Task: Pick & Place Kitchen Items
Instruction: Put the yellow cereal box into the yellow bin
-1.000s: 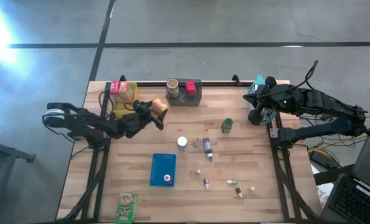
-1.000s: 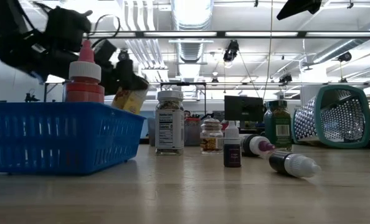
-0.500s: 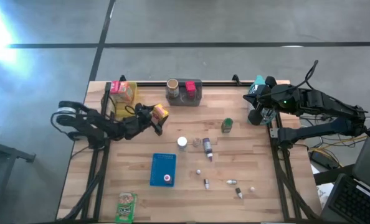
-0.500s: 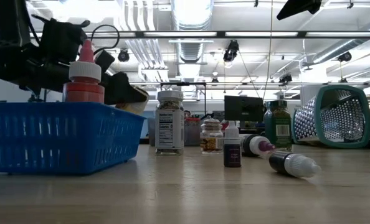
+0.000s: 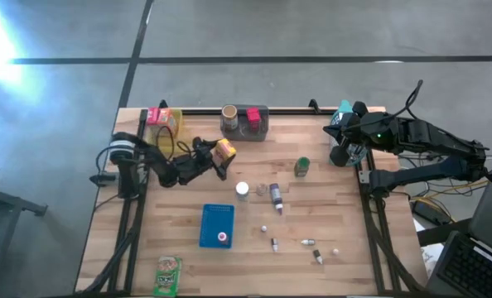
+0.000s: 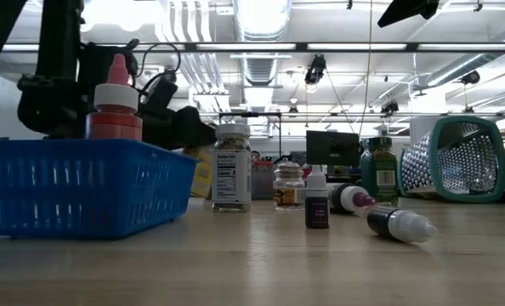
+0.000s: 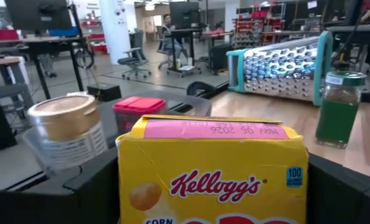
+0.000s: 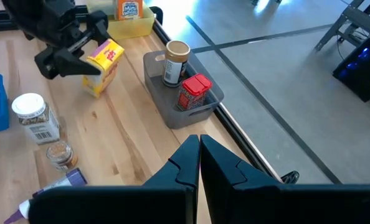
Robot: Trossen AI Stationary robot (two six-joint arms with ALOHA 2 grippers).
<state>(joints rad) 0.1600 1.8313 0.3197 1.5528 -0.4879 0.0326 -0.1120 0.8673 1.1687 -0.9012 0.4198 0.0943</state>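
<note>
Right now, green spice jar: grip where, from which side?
Grip the green spice jar around its body below the lid, coming from the right arm's side. It stands upright with bare table around it; the right hand is nearest, the left hand holds the yellow cereal box.

Yellow cereal box point(image 7: 213, 171) with red script lettering and a pink top strip, just beside the grey bin point(image 8: 166, 106). In that bin, a gold-lidded jar point(image 8: 175, 62) and a red can point(image 8: 194, 92). Near it, a green jar point(image 5: 301, 167).
</note>
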